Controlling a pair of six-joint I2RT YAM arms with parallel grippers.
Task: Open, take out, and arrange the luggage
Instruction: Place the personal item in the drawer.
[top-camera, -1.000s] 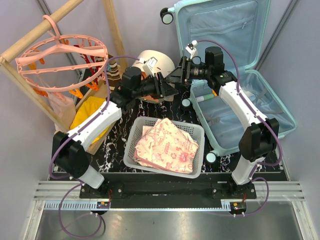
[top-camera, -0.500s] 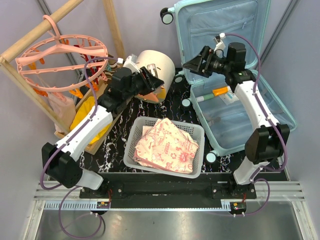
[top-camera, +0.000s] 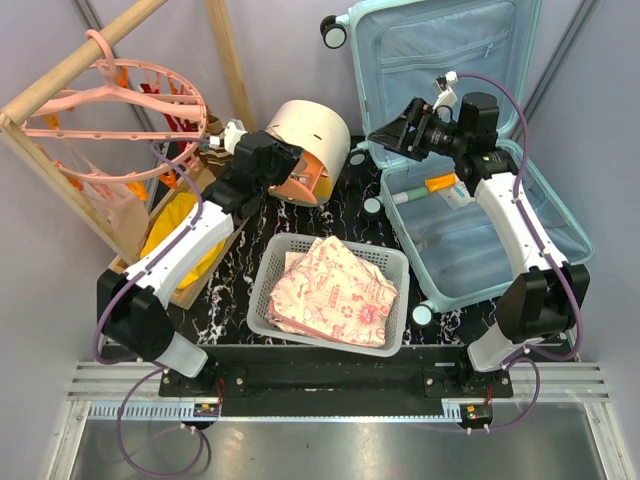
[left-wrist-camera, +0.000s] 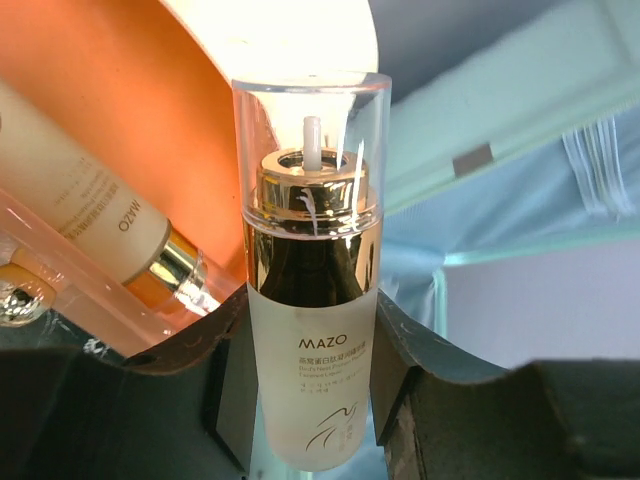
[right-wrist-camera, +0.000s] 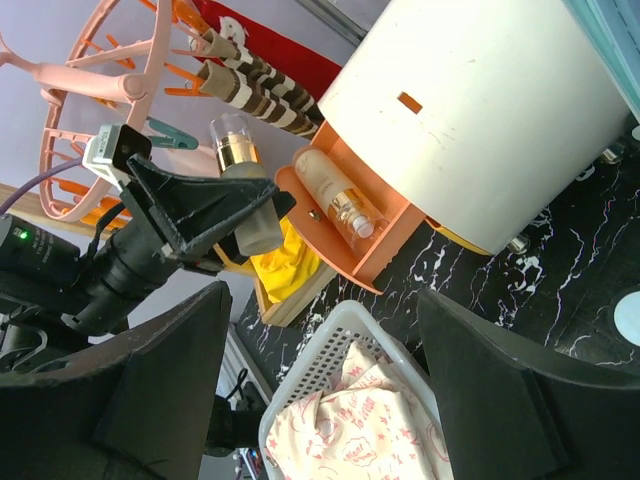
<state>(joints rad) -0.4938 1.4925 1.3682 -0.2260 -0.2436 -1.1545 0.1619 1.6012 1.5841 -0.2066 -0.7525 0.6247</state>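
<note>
Starting nearest the bases: seeing a white basket (top-camera: 268, 268) sitting on the black marbled table (top-camera: 240, 272), nearward of both grippers and roughly between them, carrying a folded floral cloth (top-camera: 335, 290). Clamping a frosted MAZO bottle (left-wrist-camera: 312, 350) in the left gripper (left-wrist-camera: 308, 400), fingers (left-wrist-camera: 228, 400) pressing on both sides of its lower body, clear cap (left-wrist-camera: 310, 140) and gold collar sticking out past the fingertips. Aiming that bottle at the open orange drawer (right-wrist-camera: 342, 247) of the cream drawer box (top-camera: 315, 125), sitting just ahead and right of the left gripper; reading it as close beside the drawer, contact not resolving in any view. Spotting a second bottle (left-wrist-camera: 110, 215) lying in that drawer, left of the held one per the left wrist view. Noting a yellow cloth (top-camera: 185, 225) nearward and left of the left gripper, plus a pink round peg hanger (top-camera: 120, 105) hanging further left. Hovering the right gripper (top-camera: 385, 130) with fingers (right-wrist-camera: 150, 370) spread wide, gripping nothing, facing left toward the drawer box and the left gripper. Finding the luggage (top-camera: 480, 245) lying open right of and nearward of the right gripper: base flat on the table, lid (top-camera: 450, 50) raised beyond the gripper, leaning toward the back wall, wheel (top-camera: 332, 30) showing at its top left corner. Seeing an orange tube (top-camera: 440, 183) and a pale tube (top-camera: 412, 197) lying inside the base, just nearward and right of the right gripper.
</note>
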